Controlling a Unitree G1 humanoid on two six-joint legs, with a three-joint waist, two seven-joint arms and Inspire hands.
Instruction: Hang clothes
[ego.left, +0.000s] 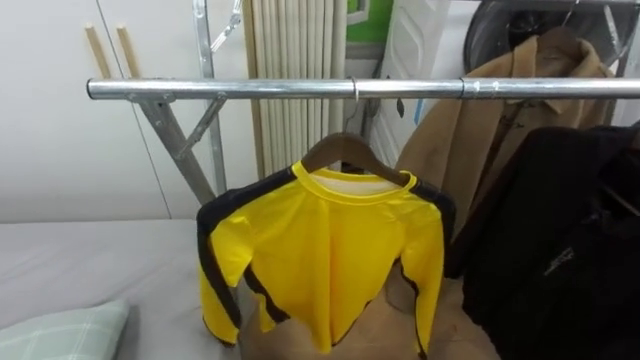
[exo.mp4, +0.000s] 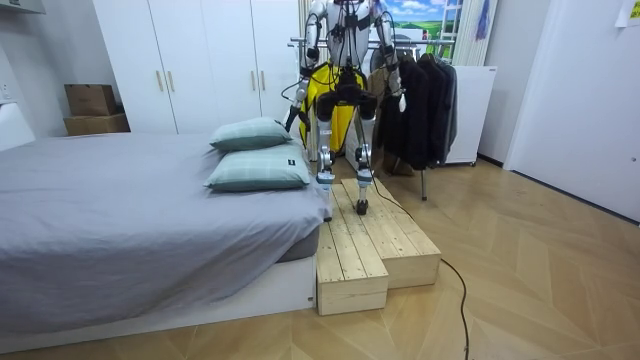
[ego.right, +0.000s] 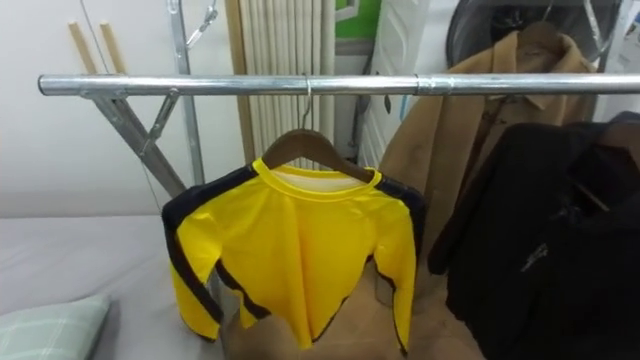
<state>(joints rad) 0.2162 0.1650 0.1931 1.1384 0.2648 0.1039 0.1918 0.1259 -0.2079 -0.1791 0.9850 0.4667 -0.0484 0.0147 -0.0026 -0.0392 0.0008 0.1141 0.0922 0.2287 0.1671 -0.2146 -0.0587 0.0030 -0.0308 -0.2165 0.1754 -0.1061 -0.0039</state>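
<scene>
The right hand (exo.mp4: 402, 100) is hanging low beside the hip in the room view, arm down at the side, and it is too small there to tell whether it is open or closed. The left hand (exo.mp4: 297, 106) is hanging the same way on the room view's left, and whether it is open or closed cannot be told either. The robot is standing on a wooden platform (exo.mp4: 375, 245) at the foot of the bed (exo.mp4: 120, 220), facing the rack with its back to the room camera. In the eye views the yellow shirt (ego.left: 330, 250) (black down the sleeves) is hanging on a wooden hanger (ego.left: 345, 150), whose hook is sitting over the metal rail (ego.left: 250, 89). To the robot's right behind the rail a tan coat (ego.left: 480, 130) is hanging, and a black jacket (ego.left: 560, 240) is hanging in front of it, near the shirt. A checked pillow (ego.left: 60, 335) is lying at the lower left. The room view is also showing two pillows on the bed, white wardrobes (exo.mp4: 200, 60) and cardboard boxes (exo.mp4: 92, 100) behind it.
</scene>
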